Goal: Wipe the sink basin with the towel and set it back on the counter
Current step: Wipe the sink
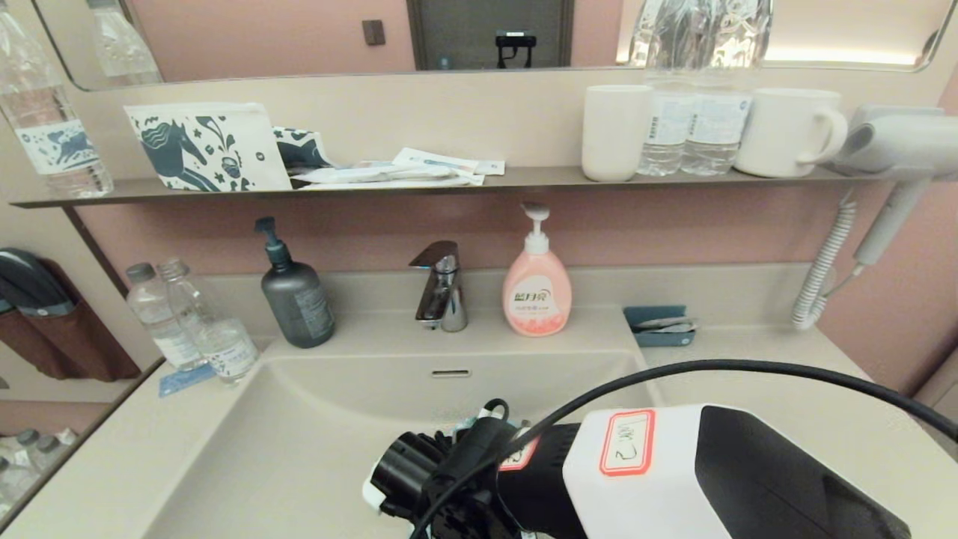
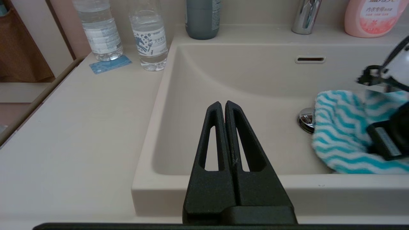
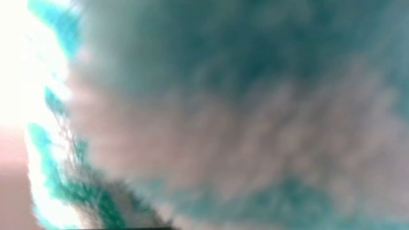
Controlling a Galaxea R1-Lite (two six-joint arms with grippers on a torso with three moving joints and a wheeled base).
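The beige sink basin [image 1: 299, 427] [image 2: 249, 92] is sunk into the counter [image 1: 756, 382] [image 2: 80, 127]. My right arm [image 1: 636, 471] reaches down into the basin and hides the towel in the head view. The left wrist view shows the turquoise-and-white striped towel [image 2: 338, 140] on the basin floor beside the chrome drain plug [image 2: 305, 118], bunched around my right gripper [image 2: 388, 140], which is shut on it. Towel pile [image 3: 204, 115] fills the right wrist view. My left gripper [image 2: 222, 103] hovers shut and empty over the basin's front edge.
Behind the basin stand a chrome faucet [image 1: 441, 288], a grey pump bottle [image 1: 296, 296] and a pink soap bottle [image 1: 537, 288]. Two water bottles [image 1: 194, 329] stand on the left counter, a small blue tray [image 1: 658, 326] on the right. A hair dryer [image 1: 891, 150] hangs at the far right.
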